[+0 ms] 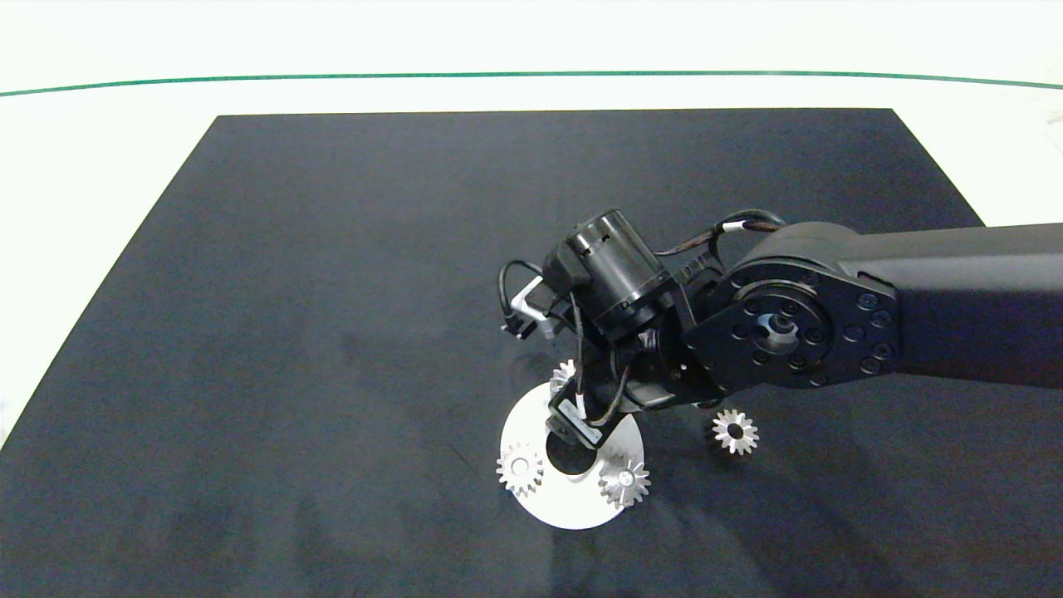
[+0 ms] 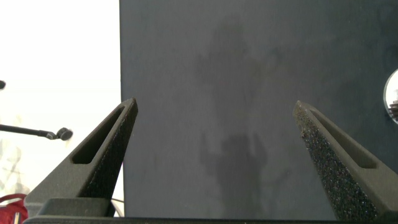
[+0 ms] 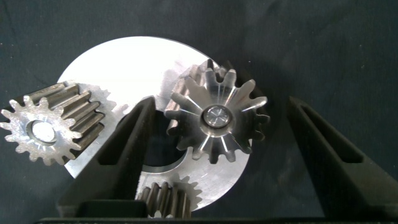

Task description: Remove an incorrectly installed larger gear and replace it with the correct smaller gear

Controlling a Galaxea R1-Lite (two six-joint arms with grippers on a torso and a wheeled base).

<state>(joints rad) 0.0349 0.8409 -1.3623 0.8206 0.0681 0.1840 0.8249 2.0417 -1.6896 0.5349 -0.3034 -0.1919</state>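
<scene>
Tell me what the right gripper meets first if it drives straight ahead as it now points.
Most likely the larger gear seated on the white disc: it sits between the open fingers of the right gripper, directly in line. Depth is unclear, so how near it is cannot be told.

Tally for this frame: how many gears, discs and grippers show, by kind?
Gears on the white disc: 3
Gears loose on the mat: 1
White disc: 1
Grippers: 2, left gripper, right gripper
Total: 7
</scene>
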